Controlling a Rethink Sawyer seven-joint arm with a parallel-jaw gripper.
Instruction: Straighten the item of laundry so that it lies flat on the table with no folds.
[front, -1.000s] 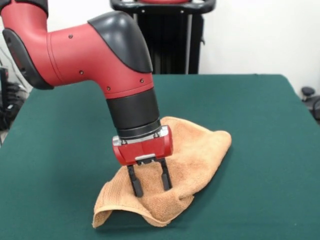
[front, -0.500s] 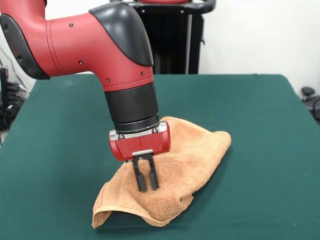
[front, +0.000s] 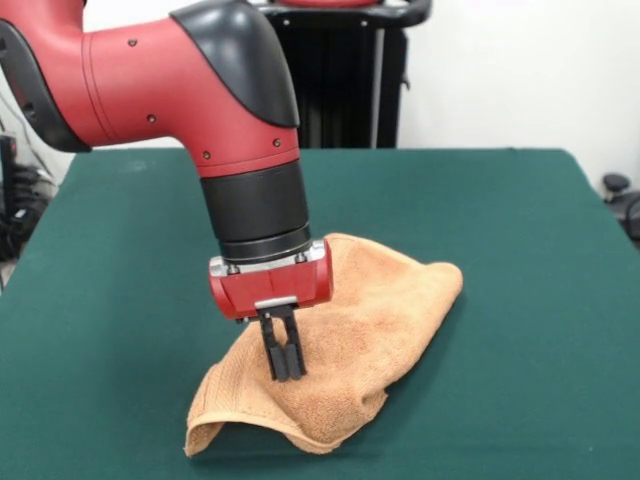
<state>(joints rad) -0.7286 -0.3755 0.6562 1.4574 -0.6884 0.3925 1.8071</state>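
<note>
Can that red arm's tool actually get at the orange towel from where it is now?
Probably yes. The tool is already down on the crumpled towel, its fingers closed together at the cloth. Nothing else lies on the green table to block it. Whether cloth is pinched between them cannot be told.

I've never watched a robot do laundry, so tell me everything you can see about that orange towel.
The towel is light orange-tan terry cloth, soft and looped. It lies crumpled on the green table, doubled over itself with a rolled fold along its near edge and one corner curling up. The gripper has its fingers together, down at the cloth near the middle.
</note>
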